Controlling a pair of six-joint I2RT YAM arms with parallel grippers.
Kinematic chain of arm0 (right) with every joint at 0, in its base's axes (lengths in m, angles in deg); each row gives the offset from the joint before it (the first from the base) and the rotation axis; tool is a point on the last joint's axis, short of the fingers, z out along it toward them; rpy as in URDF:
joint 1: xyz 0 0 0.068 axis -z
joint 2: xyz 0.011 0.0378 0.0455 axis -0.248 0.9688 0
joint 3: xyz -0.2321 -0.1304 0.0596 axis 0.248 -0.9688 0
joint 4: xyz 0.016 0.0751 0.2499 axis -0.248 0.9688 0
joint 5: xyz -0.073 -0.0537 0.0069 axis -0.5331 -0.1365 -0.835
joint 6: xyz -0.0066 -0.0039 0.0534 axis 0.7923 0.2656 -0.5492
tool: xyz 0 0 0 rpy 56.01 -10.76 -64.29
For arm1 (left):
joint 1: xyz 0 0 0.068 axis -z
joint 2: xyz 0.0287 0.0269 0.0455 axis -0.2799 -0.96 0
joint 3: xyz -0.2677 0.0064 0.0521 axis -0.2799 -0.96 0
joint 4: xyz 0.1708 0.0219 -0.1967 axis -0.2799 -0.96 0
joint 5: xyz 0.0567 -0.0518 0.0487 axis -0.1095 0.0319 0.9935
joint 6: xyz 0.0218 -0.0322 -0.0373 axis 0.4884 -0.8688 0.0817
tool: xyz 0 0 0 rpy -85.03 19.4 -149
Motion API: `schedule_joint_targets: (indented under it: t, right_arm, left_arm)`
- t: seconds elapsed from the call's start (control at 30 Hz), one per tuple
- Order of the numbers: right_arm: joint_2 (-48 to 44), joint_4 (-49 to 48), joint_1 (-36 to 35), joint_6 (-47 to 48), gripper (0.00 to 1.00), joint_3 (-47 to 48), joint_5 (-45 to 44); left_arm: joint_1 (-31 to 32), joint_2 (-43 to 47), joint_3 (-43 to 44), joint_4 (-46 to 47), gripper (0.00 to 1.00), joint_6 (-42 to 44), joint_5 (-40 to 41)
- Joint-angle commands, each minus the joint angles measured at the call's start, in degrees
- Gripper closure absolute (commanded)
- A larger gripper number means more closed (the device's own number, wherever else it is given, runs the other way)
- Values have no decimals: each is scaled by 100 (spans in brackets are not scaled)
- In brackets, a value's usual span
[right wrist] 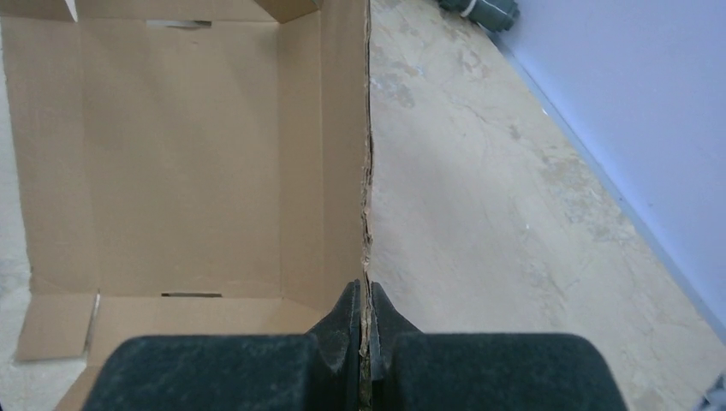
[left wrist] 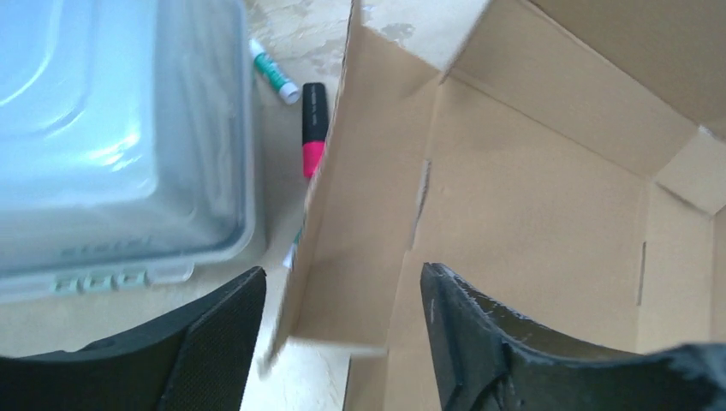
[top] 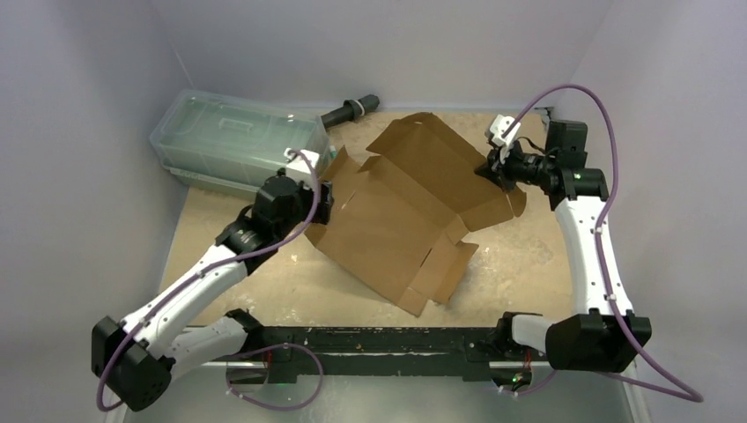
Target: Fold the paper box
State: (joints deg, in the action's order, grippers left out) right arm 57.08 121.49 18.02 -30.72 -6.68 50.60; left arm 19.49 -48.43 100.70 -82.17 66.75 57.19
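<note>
A robot test cell, lab-like: plain pale walls close in a scuffed, stained surface on three sides; the left arm and right arm are bolted to a black rail at its near edge, purple cables looping loose.

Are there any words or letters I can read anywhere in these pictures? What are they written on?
No text can be read.
plastic container: raised marks on its front lip, too blurred to read.
green and white marker: its label is too small to read.
pink highlighter: no writing shows.
paper box: plain brown, no print.
</note>
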Motion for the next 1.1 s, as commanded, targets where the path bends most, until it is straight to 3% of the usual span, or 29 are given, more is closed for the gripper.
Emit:
schedule_joint_targets:
  t: [0.0, 0.17, 0.33, 0.4, 0.53, 0.63, 0.8, 1.07]
  right_arm:
    - [-198, 21, 38, 117, 100, 28, -356]
    - [-176, 142, 81, 154, 100, 331, -427]
    - [-100, 224, 82, 99, 100, 559, -341]
    - [-75, 254, 82, 69, 100, 592, -310]
    - [-78, 269, 82, 50, 100, 594, -293]
    - [-70, 290, 83, 7, 100, 585, -237]
    - [-81, 358, 82, -58, 100, 577, -239]
    - [-141, 745, 82, 174, 100, 724, 152]
  left_arm:
    - [-380, 891, 149, -624, 29, -1230, -356]
    - [-430, 1712, -386, -1057, 26, -2070, -308]
    - [-428, 2272, -1464, -850, 58, -3231, -551]
    - [-428, 2560, -1861, -664, 78, -3712, -687]
    - [-428, 2857, -2306, -768, 91, -4189, -781]
    - [-428, 2773, -2713, -414, 95, -4427, -1213]
    - [-411, 2055, -3462, 1662, 98, -4984, -2126]
    - [-297, 449, -3045, 3363, 98, -5016, -2548]
